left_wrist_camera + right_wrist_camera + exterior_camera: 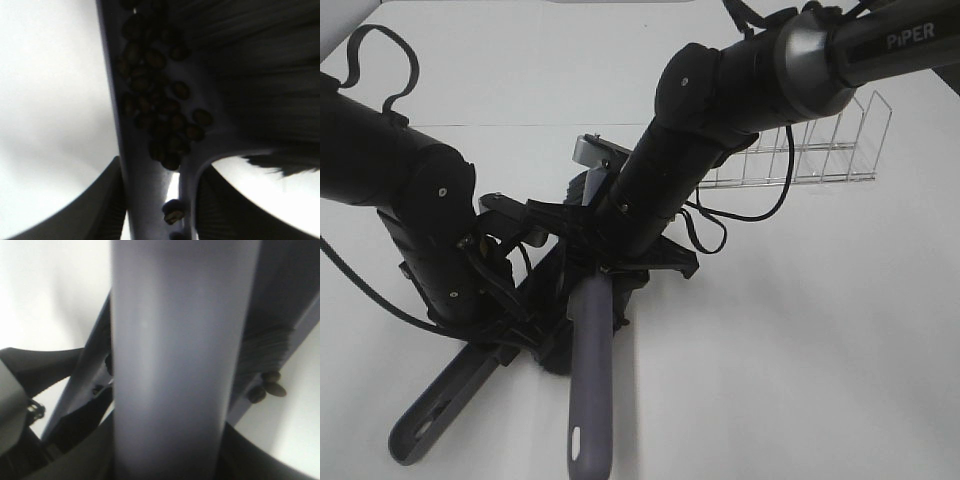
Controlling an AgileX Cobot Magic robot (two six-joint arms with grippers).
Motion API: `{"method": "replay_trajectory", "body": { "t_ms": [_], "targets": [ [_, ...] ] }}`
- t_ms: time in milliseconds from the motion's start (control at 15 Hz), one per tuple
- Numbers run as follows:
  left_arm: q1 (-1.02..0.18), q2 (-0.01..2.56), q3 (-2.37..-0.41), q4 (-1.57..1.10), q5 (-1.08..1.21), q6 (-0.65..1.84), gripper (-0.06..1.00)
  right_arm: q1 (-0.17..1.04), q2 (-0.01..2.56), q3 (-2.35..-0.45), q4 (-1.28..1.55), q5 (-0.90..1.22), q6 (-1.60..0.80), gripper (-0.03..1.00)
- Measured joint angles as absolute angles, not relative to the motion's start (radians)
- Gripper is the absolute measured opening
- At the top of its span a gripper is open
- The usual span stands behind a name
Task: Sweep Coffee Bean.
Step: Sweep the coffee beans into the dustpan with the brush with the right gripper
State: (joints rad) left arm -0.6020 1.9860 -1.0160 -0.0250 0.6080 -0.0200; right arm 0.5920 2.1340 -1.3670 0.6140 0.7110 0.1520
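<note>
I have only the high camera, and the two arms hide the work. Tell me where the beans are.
Observer: The left wrist view shows a heap of coffee beans lying in the dustpan, against its side wall.
Operator: Say what is next to them.
Observer: The black bristles of the brush are down in the pan, right beside the heap.
Operator: Report any strays.
Observer: The right wrist view shows about three stray beans just past the edge of the bristles. I cannot tell whether they lie on the pan or on the table.
</note>
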Motion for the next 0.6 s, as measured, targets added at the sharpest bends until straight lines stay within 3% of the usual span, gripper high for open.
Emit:
{"method": "replay_trajectory", "body": {
  "t_ms": [600],
  "targets": [
    [-0.602, 1.987, -1.016, -0.025, 0.608, -0.017, 0.33, 0.584, 1.987, -1.367, 0.084, 0.929, 0.333, 0.29]
  ]
}}
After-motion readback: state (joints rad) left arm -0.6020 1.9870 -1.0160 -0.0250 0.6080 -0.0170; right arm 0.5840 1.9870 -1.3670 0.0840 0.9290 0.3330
